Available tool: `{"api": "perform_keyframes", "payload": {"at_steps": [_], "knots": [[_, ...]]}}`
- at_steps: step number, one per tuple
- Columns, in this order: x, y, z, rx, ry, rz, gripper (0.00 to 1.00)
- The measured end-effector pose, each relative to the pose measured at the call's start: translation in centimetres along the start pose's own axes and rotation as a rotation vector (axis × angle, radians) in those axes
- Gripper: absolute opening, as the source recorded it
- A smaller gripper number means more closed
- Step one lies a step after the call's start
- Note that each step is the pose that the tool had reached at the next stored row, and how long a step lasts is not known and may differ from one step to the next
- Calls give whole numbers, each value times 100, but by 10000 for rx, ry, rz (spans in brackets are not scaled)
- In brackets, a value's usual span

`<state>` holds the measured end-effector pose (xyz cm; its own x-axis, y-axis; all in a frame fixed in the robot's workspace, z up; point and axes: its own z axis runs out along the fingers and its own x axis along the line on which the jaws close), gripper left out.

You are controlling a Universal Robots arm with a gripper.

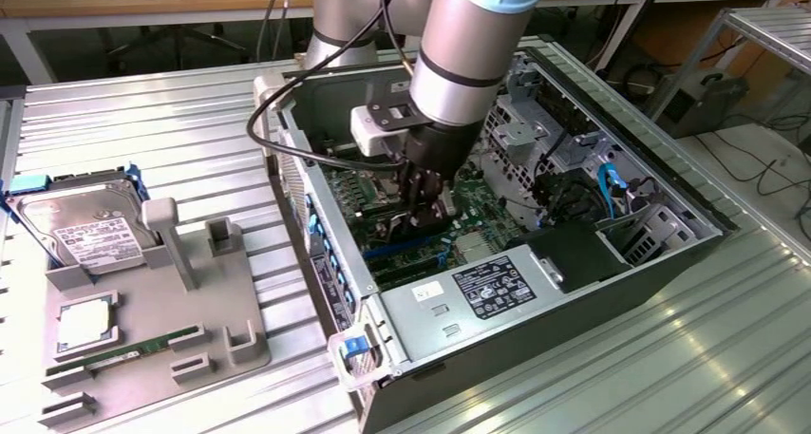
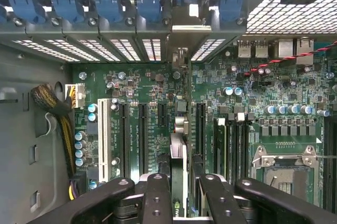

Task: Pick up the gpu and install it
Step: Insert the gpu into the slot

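My gripper (image 1: 426,204) reaches down into the open computer case (image 1: 332,263), over the green motherboard (image 1: 476,227). It is shut on the gpu (image 1: 419,229), a thin dark card held on edge. In the wrist view the gpu (image 2: 179,148) runs edge-on from between my black fingers (image 2: 157,195) towards the case's rear wall. Its silver bracket (image 2: 182,28) stands against the row of vented slot covers. The card's lower edge lies in line with a long black slot (image 2: 200,129) on the motherboard (image 2: 142,84); whether it is seated I cannot tell.
A grey fixture (image 1: 190,330) at the exterior view's left holds a hard drive (image 1: 79,233), a processor chip (image 1: 84,326) and a green memory stick (image 1: 127,350). Inside the case are a labelled silver box (image 1: 488,290), drive cages (image 1: 545,140), a processor socket (image 2: 287,170) and a cable bundle (image 2: 55,111).
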<state>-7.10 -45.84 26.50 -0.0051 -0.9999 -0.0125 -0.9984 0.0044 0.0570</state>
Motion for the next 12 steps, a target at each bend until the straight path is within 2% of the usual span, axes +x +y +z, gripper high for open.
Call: {"api": "perform_keyframes", "payload": {"at_steps": [5, 12], "knots": [[0, 15, 32, -15, -3, -2, 26], [1, 20, 73, -107, -4, 0, 26]]}}
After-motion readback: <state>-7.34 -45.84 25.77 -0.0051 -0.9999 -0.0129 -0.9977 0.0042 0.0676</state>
